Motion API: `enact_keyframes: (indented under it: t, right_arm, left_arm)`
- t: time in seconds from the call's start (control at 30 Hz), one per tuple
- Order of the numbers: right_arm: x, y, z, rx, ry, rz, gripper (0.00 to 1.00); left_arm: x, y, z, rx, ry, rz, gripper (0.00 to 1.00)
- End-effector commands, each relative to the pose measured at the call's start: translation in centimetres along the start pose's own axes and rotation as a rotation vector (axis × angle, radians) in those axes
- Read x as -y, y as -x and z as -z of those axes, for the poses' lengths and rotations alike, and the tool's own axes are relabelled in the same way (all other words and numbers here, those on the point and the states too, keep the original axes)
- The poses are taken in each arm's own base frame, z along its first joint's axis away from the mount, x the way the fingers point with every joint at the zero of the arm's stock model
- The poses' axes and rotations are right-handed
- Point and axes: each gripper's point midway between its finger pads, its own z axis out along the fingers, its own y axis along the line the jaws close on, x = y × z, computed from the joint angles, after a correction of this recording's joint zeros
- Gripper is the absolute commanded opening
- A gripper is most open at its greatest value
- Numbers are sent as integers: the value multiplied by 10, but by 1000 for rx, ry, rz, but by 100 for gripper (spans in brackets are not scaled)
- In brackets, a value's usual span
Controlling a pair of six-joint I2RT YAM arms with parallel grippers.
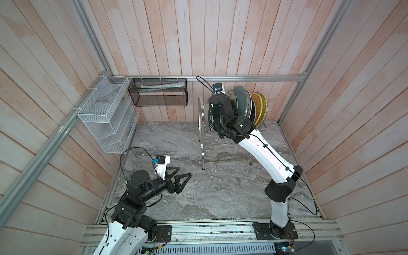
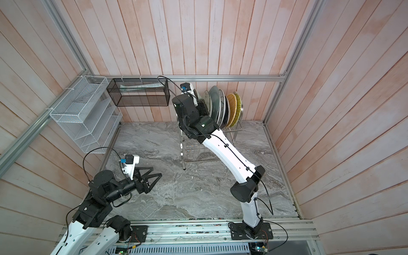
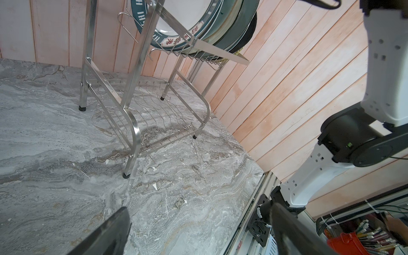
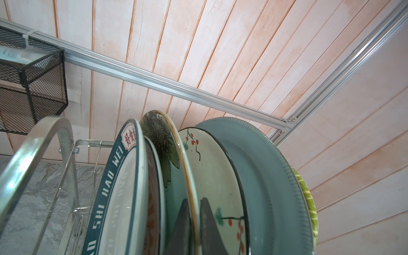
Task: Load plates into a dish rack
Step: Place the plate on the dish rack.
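1. Right gripper (image 4: 194,200) is up at the top tier of the dish rack (image 1: 202,114), jaws pinched thin on the tan rim of the flowered plate (image 4: 161,141). It's a rim grip, so the plate hangs on edge and can slide down between its neighbours
2. That plate stands upright in the row of plates (image 1: 242,103), between the orange-marked plate (image 4: 152,209) and the berry plate (image 4: 216,176). All stand on edge, so the slot wires carry them
3. Is its lower edge seated in the wires? That's hidden from every view, so I cannot tell. If it is down, letting go looks like the next call
4. Left gripper (image 1: 183,172) hovers high over the table (image 1: 220,194), jaws spread wide with nothing in them. It sits well apart from the rack, out of the working arm's way
5. The lower tier holds nothing and no loose plate shows on the table, so I'd say the loading is nearly done
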Motion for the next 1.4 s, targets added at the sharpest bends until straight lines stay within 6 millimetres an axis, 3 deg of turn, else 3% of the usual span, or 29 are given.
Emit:
enact_keyframes:
  t: [0.0,0.4,0.73,1.1,1.37]
  right_arm:
    - [31,17,8,37,-90,-51,0]
    - [46,27,13,65,-124,-24,0]
    - [53,13,13,57,-121,-21,0]
    - [35,-15,0,-4,-86,-9,0]
    - [41,-11,4,1,-131,38,0]
  left_arm:
    - [1,-1,-1,4,-17,-6,100]
    - [0,0,-2,5,-17,-3,100]
    - [-2,-1,-3,-1,-14,1,100]
    - [-4,-1,-3,0,-8,5,100]
    - [-3,-1,-3,0,-9,5,100]
